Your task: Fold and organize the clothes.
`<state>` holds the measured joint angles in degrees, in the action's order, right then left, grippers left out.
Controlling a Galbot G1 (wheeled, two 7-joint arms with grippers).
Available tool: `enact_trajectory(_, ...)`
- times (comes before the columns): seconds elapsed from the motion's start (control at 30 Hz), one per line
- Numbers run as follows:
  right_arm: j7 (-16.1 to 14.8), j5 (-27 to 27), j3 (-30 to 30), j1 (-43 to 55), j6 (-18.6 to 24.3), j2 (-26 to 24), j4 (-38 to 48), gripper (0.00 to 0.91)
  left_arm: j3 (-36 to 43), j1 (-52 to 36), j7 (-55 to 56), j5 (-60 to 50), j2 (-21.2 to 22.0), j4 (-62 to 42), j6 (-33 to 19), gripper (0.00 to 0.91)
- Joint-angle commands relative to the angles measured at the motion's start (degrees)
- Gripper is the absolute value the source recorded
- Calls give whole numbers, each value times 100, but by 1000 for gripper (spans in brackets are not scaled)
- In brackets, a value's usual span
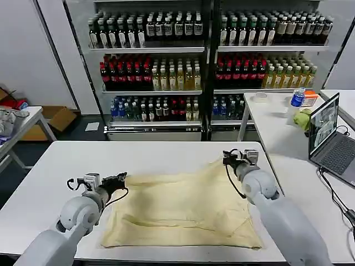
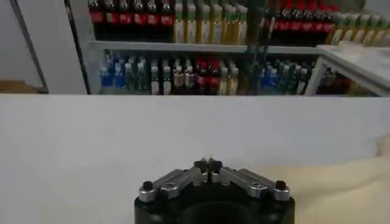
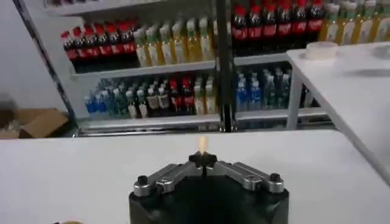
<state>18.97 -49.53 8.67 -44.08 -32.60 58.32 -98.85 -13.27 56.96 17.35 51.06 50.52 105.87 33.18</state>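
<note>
Bottle shelves behind; both hands, left and right, pinch T-shirt corners

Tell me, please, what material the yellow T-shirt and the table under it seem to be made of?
The T-shirt looks like soft, matte woven or knit fabric, probably cotton: it lies limp with shallow wrinkles and rises into a peak where the right claw pinches it. The table looks like a hard, smooth white board, perhaps laminate: flat, with a faint sheen.

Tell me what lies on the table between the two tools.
In the head view, the cream-yellow T-shirt spans the stretch between the left tool and the right tool, on the white table; nothing else lies there.
</note>
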Motion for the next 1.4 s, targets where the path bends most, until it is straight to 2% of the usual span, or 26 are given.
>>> enact_trajectory(0.03,26,-67,738,-1295,-48,-469,-1446,0,-503,762,-56,19,-208,840,-10,10)
enact_trajectory(0.37,210,-462,1525,-2472,-56,-643,-2363,0,-1107,1614,-225,101,-380,1408,-2,10)
enact_trajectory(0.6,249,-429,2116,-3452,-58,-678,-2983,0,-1279,2229,-259,10,-387,1803,2,10)
enact_trajectory(0.93,282,-289,2674,-4789,-61,-416,-3689,0,-1423,2829,-337,-214,-350,2082,3,10)
enact_trajectory(1.13,253,-63,2653,-5095,-59,-192,-3719,0,-1434,3074,-430,-504,-282,2024,-1,10)
enact_trajectory(1.33,328,277,2230,-4703,-59,-32,-3257,0,-1166,2962,-432,-794,-158,1781,-5,20)
enact_trajectory(1.4,342,393,2113,-4549,-63,1,-3147,0,-1070,2870,-427,-896,-104,1664,-8,161)
